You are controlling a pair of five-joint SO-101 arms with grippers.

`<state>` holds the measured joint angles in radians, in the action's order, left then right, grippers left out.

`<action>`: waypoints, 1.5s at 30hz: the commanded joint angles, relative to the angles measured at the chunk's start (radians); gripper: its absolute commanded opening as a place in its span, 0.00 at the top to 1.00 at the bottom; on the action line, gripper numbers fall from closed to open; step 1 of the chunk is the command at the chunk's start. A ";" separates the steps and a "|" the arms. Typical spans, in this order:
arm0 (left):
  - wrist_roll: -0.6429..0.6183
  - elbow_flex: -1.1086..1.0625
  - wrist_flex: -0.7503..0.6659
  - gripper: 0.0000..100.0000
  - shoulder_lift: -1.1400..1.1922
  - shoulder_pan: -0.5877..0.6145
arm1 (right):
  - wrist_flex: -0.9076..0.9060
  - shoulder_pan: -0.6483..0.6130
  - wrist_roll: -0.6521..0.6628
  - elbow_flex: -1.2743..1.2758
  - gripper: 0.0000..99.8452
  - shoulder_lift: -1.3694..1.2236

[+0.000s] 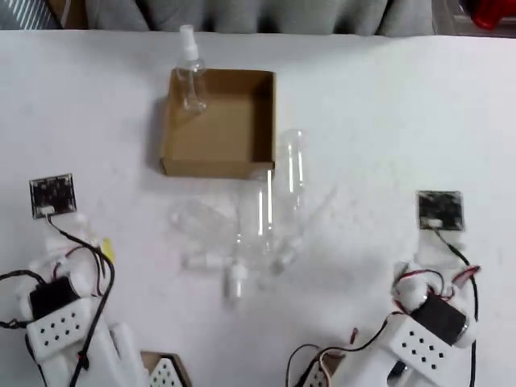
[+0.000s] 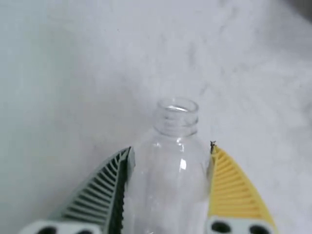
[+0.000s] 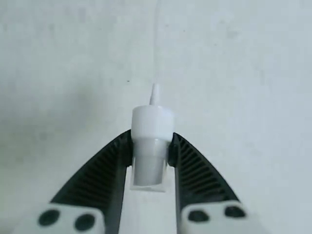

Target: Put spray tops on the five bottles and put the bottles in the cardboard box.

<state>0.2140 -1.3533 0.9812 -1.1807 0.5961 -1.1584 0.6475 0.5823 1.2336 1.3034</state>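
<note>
My left gripper (image 2: pixel 170 148) is shut on a clear bottle (image 2: pixel 175 165) whose threaded neck is open and has no top. My right gripper (image 3: pixel 151 139) is shut on a white spray top (image 3: pixel 152 131), with its thin dip tube pointing away over the white table. In the high view the cardboard box (image 1: pixel 242 145) sits at the middle back. One bottle with a spray top (image 1: pixel 192 76) stands in its back left corner. Several clear bottles (image 1: pixel 289 173) lie in front of the box, with loose white spray tops (image 1: pixel 234 282) among them.
The left arm (image 1: pixel 56 322) and the right arm (image 1: pixel 427 334) sit at the table's near corners, each trailing cables. A black camera circuit board sits on the left arm and another (image 1: pixel 440 210) on the right.
</note>
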 commanded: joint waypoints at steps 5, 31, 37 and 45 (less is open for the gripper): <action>-0.006 0.000 -0.032 0.98 -0.036 -0.008 | 0.271 0.262 0.169 0.115 0.98 0.007; 0.069 -0.017 -0.032 0.98 -0.036 -0.010 | 0.315 0.587 0.486 0.101 0.98 0.004; 0.069 -0.017 -0.032 0.98 -0.036 -0.010 | 0.343 0.568 0.491 0.060 0.98 -0.044; 0.071 -0.017 -0.032 0.98 -0.036 -0.010 | 0.314 0.591 0.621 -0.290 0.98 -0.541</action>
<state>0.2739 -1.3794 0.9766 -1.1945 0.5946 -0.8362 1.2198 1.1561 1.1139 0.9689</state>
